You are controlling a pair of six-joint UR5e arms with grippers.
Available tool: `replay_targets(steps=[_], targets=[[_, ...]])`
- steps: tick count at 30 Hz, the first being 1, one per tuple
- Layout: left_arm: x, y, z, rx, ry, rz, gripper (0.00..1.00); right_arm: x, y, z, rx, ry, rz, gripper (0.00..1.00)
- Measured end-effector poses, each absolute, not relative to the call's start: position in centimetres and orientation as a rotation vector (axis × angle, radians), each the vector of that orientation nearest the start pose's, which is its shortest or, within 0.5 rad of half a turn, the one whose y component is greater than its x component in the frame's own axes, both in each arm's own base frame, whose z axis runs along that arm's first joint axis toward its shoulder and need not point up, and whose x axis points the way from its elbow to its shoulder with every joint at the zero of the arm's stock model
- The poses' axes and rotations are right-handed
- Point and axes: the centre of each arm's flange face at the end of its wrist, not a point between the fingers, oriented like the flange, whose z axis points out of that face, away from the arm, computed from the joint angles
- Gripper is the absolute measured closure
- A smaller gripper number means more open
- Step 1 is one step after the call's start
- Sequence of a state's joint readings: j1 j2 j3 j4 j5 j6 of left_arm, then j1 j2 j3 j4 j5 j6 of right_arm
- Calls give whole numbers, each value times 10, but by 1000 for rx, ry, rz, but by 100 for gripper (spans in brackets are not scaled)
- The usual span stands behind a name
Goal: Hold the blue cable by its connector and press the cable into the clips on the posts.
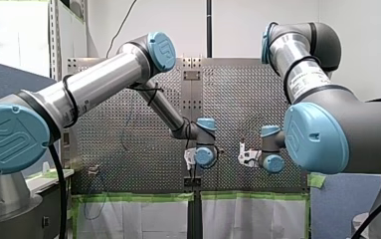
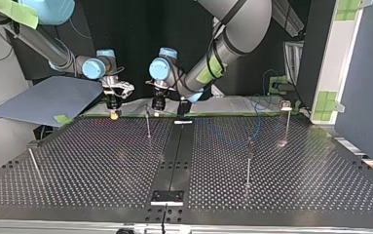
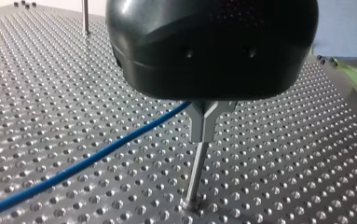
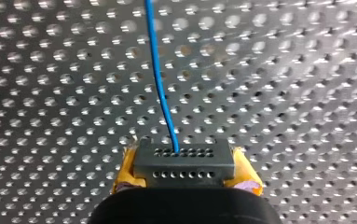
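The right claw (image 4: pixel 185 171), closed tightly on the dark grey perforated connector (image 4: pixel 183 161), has the thin blue cable (image 4: pixel 160 84) running ahead of it, seemingly awaiting pressing into the grey forked clip (image 3: pixel 207 119).

Bright front-view wall (image 1: pixel 178 25), dark top-view backdrop (image 2: pixel 140 29), specular glints across perforated table (image 4: pixel 283 70).

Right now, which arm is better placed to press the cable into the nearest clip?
Left. My left arm hangs directly over the forked clip, with the blue cable reaching its fork. The right jaws are shut on the connector.
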State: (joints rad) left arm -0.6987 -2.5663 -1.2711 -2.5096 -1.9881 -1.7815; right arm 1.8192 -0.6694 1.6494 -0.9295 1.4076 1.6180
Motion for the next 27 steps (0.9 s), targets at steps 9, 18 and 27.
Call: replay_targets(steps=[9,18,27], targets=[[526,-539,42,64,1636,-360,100,306,-596,-4,1531,-1064,1516,100],[542,-539,37,69,1654,-366,100,309,-607,5,1531,-1056,1514,100],[560,-539,39,64,1656,-360,100,311,-617,13,1520,-1048,1522,100]])
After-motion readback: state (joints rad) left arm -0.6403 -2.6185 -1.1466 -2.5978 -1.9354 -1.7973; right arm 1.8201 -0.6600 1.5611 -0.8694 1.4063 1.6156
